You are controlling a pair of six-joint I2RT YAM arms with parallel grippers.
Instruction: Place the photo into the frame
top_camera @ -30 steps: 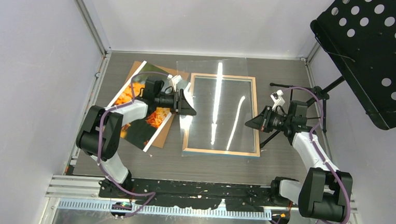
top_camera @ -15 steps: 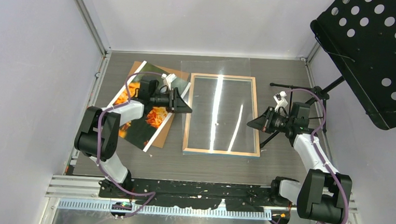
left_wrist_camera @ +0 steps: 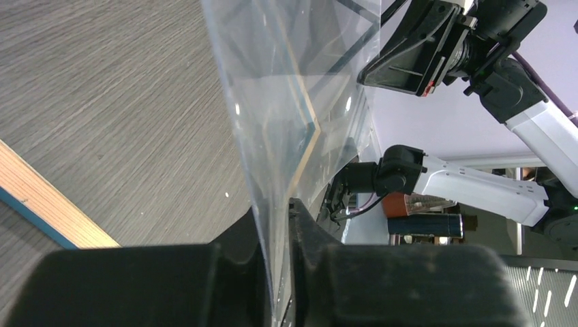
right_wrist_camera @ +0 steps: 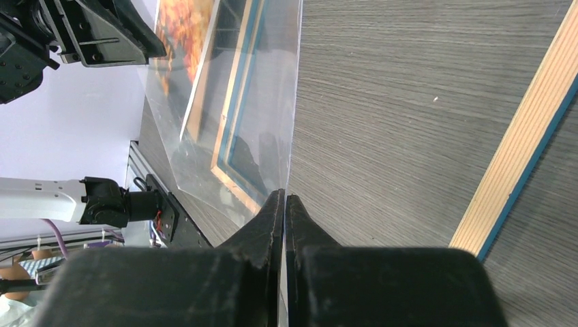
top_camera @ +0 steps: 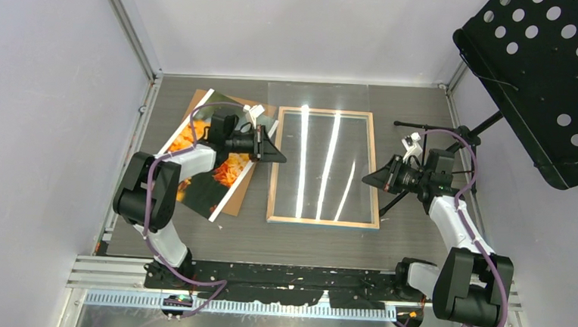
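Note:
The frame [top_camera: 322, 222] lies flat mid-table, wood side up. A clear pane [top_camera: 326, 128] hangs just over it, held at both sides. My left gripper [top_camera: 280, 157] is shut on the pane's left edge; in the left wrist view [left_wrist_camera: 276, 211] the pane [left_wrist_camera: 293, 82] runs up from between the fingers. My right gripper [top_camera: 366, 180] is shut on the pane's right edge, as the right wrist view [right_wrist_camera: 284, 199] also shows. The photo [top_camera: 199, 190] of orange flowers lies left of the frame on a brown backing board [top_camera: 242, 182], partly hidden by my left arm.
A black perforated music stand [top_camera: 549, 73] overhangs the right rear, its tripod legs [top_camera: 424, 128] standing just right of the frame. Grey walls enclose the table on the left, back and right. The arm bases sit on a black rail [top_camera: 301, 279] at the near edge.
The pane has shifted slightly to the right; its near edge no longer overhangs the frame's near rim. Both grippers still hold it, and the right one has moved slightly right.

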